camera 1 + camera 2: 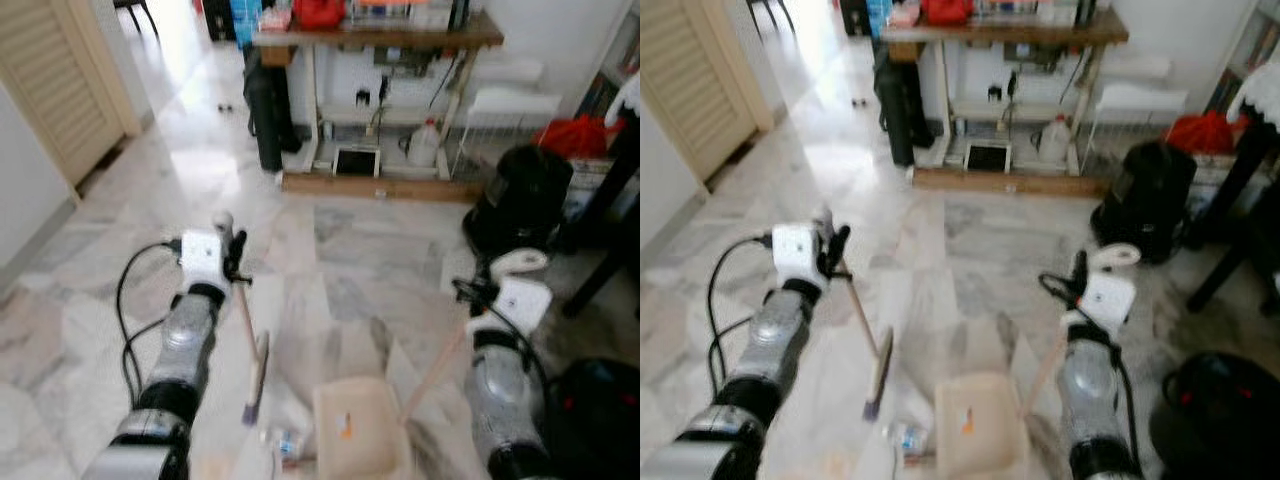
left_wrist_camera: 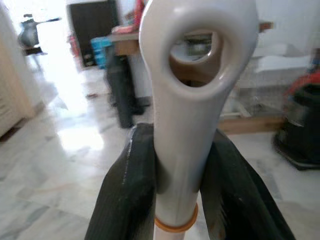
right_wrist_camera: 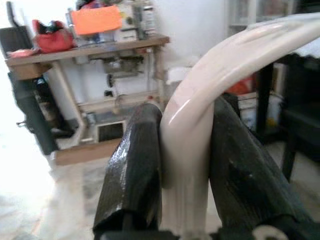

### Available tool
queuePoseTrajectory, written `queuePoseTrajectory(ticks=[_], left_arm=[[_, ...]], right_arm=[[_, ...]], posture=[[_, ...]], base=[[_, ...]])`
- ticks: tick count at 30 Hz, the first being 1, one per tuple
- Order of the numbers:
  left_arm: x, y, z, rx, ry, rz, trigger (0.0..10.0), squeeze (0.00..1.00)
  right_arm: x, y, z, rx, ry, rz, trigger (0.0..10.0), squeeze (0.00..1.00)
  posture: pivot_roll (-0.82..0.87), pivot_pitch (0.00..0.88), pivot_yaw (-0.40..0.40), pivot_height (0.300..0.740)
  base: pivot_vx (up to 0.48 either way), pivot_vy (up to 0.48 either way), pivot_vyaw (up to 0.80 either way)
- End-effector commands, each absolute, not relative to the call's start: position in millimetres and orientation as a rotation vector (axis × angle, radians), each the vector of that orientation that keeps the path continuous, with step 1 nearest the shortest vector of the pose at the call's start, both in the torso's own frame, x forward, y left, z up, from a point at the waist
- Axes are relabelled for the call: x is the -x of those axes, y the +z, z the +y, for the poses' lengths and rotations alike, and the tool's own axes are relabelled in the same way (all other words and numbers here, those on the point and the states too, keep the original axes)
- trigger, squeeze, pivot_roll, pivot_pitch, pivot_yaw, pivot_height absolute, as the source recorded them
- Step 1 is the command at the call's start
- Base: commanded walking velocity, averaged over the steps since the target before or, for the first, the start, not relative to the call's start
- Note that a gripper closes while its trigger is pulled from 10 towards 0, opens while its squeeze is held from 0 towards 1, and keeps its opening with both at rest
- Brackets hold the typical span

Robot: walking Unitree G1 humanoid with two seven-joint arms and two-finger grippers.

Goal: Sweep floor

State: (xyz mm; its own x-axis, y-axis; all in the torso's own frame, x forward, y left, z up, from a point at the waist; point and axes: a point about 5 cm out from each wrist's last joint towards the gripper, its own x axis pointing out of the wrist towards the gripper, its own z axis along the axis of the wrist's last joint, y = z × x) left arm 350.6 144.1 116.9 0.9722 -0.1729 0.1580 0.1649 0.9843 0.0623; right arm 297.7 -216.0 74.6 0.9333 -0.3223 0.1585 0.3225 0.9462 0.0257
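My left gripper (image 1: pixel 232 262) is shut on the cream handle of a small broom (image 1: pixel 252 375), whose brush head hangs just above the marble floor between my arms. In the left wrist view the broom handle (image 2: pixel 192 100) with its hanging hole is pinched between the black fingers (image 2: pixel 125 190). On the other side, my right gripper (image 1: pixel 490 285) is shut on the curved top of the dustpan handle (image 3: pixel 200 135). The beige dustpan (image 1: pixel 355 425) rests on the floor. A small plastic bottle (image 1: pixel 283 443) lies beside the pan near the brush.
A wooden table (image 1: pixel 385 38) with clutter and a lower shelf stands ahead by the wall. A black bin (image 1: pixel 520 195) and dark furniture legs (image 1: pixel 610 200) are at the right. A black bag (image 1: pixel 600 415) sits by my right arm. A louvred door (image 1: pixel 55 80) is at left.
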Motion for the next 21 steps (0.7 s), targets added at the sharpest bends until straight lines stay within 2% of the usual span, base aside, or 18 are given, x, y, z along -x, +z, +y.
queuePoseTrajectory(ticks=[1,3,21], left_arm=[[-355.3,132.3,150.1,-0.051,-0.156,-0.223,10.0,0.00],[-355.5,132.9,151.6,-0.051,-0.154,-0.224,10.0,0.00],[-358.3,130.0,168.5,-0.099,-0.146,-0.182,10.0,0.00]], right_arm=[[-303.5,83.7,-211.0,0.007,-0.307,-0.199,10.0,0.00],[-303.4,83.4,-211.1,0.008,-0.308,-0.199,10.0,0.00],[-302.1,75.7,-211.2,0.029,-0.307,-0.161,10.0,0.00]], posture=[[0.07,0.011,0.009,0.740],[0.07,0.012,0.008,0.740],[0.07,0.028,0.004,0.740]], base=[[0.300,0.000,0.00],[0.296,0.000,0.00],[0.000,0.000,0.00]])
